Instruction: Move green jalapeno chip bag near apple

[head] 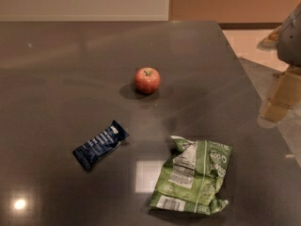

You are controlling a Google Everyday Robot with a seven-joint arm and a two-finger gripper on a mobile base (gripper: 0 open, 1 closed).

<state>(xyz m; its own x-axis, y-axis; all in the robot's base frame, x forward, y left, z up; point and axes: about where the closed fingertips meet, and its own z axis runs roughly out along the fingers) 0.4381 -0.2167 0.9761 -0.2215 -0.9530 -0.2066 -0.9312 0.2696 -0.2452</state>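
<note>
1. Camera view, the table (pixel 70 79): a dark, glossy grey top fills most of the view. Its far edge runs along the top and its right edge slants down towards the lower right corner.
2. The green jalapeno chip bag (pixel 193 175) lies flat and crumpled on the near right part of the table. Its back faces up, showing a white nutrition label and a barcode near its lower edge. Nothing is touching it.
3. The apple (pixel 147 80) is red with yellowish patches and sits upright with its stem up, near the middle of the table. It is farther back than the bag and a little to the left of it, and the two are well apart with bare table between them.
4. A dark-blue bar wrapper (pixel 99 145) lies at an angle on the near left part of the table. It is well apart from the bag and from the apple.
5. The tool (pixel 280 100) shows at the right edge of the view as pale, blurred blocks under a grey arm part. It is beyond the right edge of the table, away from the bag, and holds nothing that can be seen. It is released.
</note>
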